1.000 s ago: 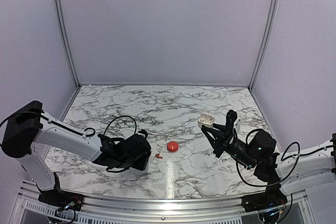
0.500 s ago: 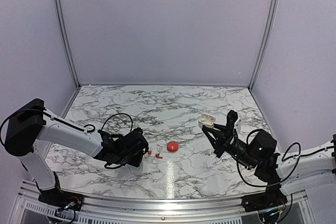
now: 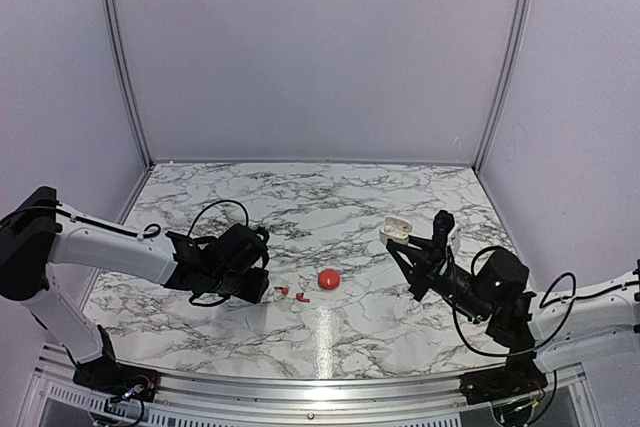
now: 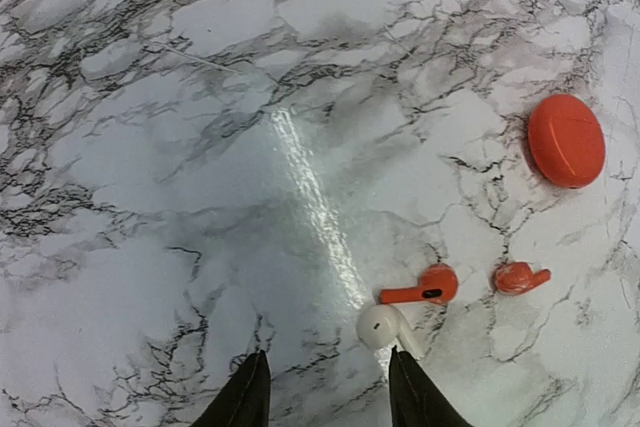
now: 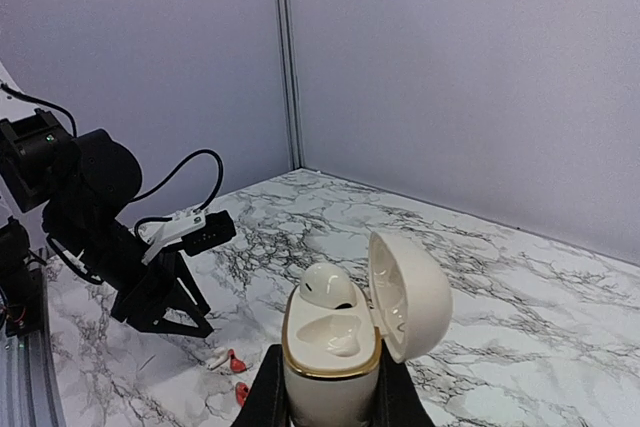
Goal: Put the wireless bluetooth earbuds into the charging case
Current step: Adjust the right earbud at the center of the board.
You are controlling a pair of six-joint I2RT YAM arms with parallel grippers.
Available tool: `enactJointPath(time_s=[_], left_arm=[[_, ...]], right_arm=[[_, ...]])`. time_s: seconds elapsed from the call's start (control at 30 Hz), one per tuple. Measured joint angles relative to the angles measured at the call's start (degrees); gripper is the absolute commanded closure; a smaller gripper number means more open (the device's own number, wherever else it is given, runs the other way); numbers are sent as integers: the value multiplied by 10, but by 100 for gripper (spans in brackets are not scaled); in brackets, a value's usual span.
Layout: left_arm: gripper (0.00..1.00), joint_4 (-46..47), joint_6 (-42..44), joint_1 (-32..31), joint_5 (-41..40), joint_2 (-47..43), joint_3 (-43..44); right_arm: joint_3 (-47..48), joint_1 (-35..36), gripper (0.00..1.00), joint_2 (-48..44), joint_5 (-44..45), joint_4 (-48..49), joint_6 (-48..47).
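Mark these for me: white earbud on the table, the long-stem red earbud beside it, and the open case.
white earbud (image 4: 383, 327): left wrist view, on its rounded head.
long-stem red earbud (image 4: 427, 288): left wrist view, where stem meets head.
case (image 5: 330, 385): right wrist view, front wall of the lower half.

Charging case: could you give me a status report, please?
Left hand open, empty. Right hand holds charging case, lid open, one white bud seated, one socket free. Loose white earbud beside two red earbuds. Red round object nearby.
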Motion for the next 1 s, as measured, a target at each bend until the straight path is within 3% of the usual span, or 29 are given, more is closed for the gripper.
enactJointPath(time_s=[0.27,0.8,1.0], left_arm=[[57,-22,-19,0,75,32,43],[54,-78,-15,0,55,95,86],[58,-101,4,8,38,95,88]], right_arm=[[0,0,100,-8,0,-9,0],[0,0,100,-13,5,-13,-1],[0,0,100,-14,5,-17,-2]])
